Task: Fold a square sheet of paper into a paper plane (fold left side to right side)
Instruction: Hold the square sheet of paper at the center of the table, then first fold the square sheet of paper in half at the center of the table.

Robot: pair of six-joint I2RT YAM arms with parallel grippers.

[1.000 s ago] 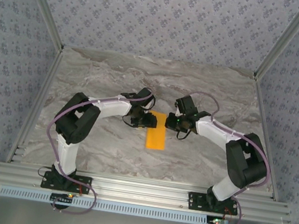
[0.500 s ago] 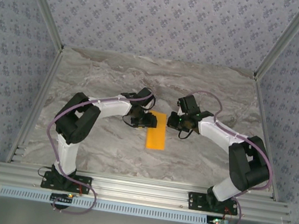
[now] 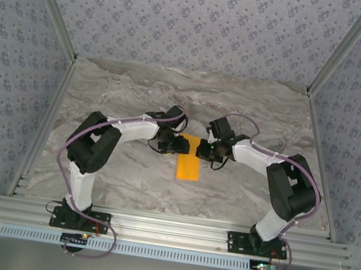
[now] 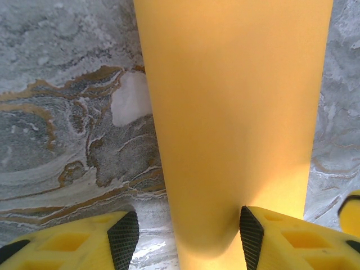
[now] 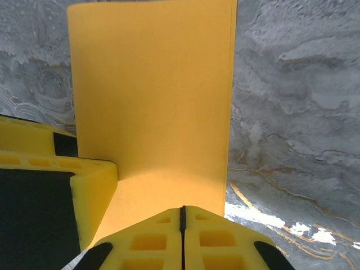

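From above, one sheet of paper, folded to a narrow orange strip, lay on the marble table between two arms. The right gripper had slid leftward since a second before and now met the strip's right edge; the left gripper sat unmoved at the strip's left edge.

On the left wrist, the left gripper stood about half open, holding nothing, its two pads straddling the sheet's left edge.

On the right wrist, the right gripper had its two fingers pressed together over the sheet's near end, one left finger alongside.
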